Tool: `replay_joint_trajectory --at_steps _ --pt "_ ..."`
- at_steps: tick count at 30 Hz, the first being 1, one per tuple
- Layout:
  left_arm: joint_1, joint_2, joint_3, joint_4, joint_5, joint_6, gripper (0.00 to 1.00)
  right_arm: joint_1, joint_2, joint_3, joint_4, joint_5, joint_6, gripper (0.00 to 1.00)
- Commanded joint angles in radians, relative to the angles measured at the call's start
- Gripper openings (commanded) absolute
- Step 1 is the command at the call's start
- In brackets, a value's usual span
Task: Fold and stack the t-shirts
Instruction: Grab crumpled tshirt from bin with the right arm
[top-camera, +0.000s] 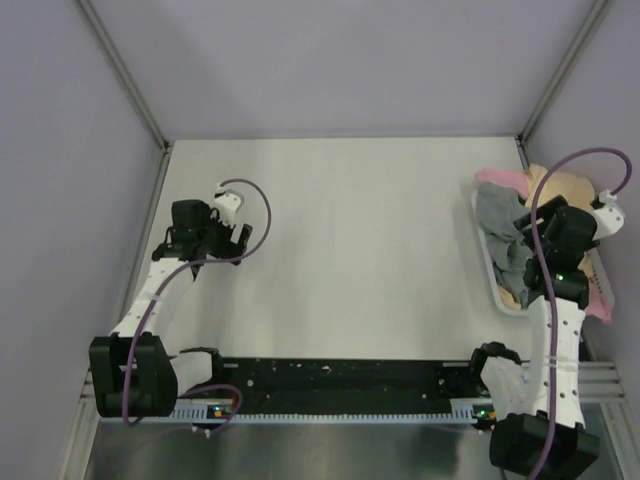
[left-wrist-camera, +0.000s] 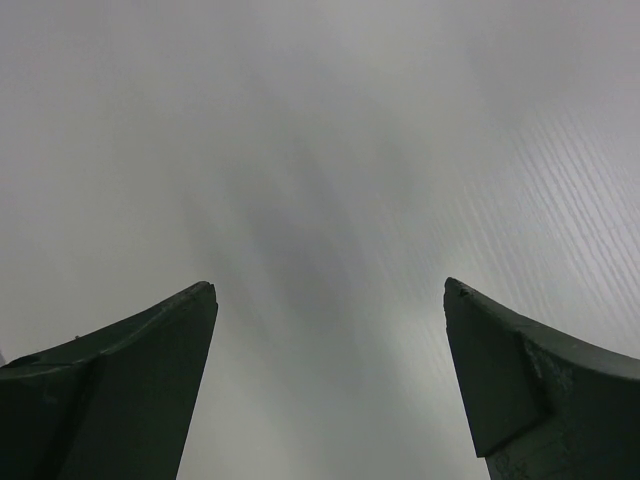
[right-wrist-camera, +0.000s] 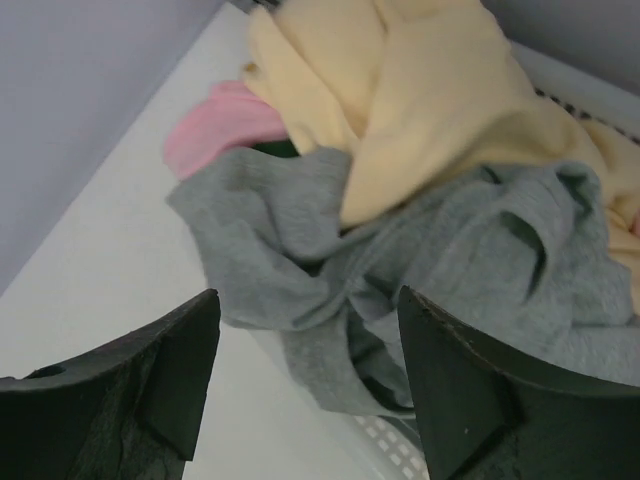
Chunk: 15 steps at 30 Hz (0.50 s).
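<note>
Top external camera looks down on a pale table (top-camera: 370, 250) with the shirts all heaped in a white basket (top-camera: 490, 270) at its right edge, none of them folded yet. Over there the right gripper (right-wrist-camera: 308, 296) hangs just above the heap, its fingers spread apart and holding nothing. From its wrist view, the grey t-shirt (right-wrist-camera: 470, 250) lies crumpled nearest the fingers, spilling over the basket's near wall toward the table. The pale yellow t-shirt (right-wrist-camera: 430, 90) is bunched on top of it and behind. The pink t-shirt (right-wrist-camera: 225, 125) sits at the far left of the pile, and only a sliver of the dark green t-shirt (right-wrist-camera: 275, 150) peeks out between pink and grey. Across the table, well apart from the basket, the left gripper (left-wrist-camera: 328, 288) points down at bare tabletop, fingers likewise wide and empty.
</note>
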Motion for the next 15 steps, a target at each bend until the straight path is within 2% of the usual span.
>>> replay_joint_trajectory --at_steps 1,4,7,9,11,12,13,14,15 --pt "0.004 0.01 0.027 -0.047 0.067 0.018 0.99 -0.092 0.033 -0.057 -0.105 0.036 0.146 0.7" --pt "0.004 0.009 0.013 -0.047 0.079 0.032 0.99 -0.103 0.065 -0.066 -0.109 0.137 0.166 0.71" --pt "0.004 0.004 0.012 -0.05 0.085 0.043 0.99 -0.109 0.114 -0.095 -0.105 0.263 0.195 0.8" --pt "0.004 -0.005 0.012 -0.053 0.097 0.049 0.99 -0.144 0.161 -0.116 -0.098 0.265 0.213 0.78" --pt "0.004 -0.013 0.013 -0.062 0.116 0.057 0.98 -0.178 0.207 -0.13 -0.084 0.234 0.218 0.63" --pt "0.004 -0.014 0.016 -0.069 0.126 0.06 0.98 -0.193 0.223 -0.133 -0.078 0.222 0.22 0.51" --pt "0.004 -0.013 0.019 -0.076 0.139 0.058 0.98 -0.204 0.227 -0.133 -0.072 0.212 0.212 0.31" --pt "0.004 -0.011 0.025 -0.085 0.151 0.063 0.98 -0.204 0.224 -0.133 -0.061 0.208 0.2 0.21" --pt "0.004 -0.011 0.028 -0.09 0.156 0.061 0.98 -0.204 0.211 -0.133 -0.05 0.2 0.177 0.17"
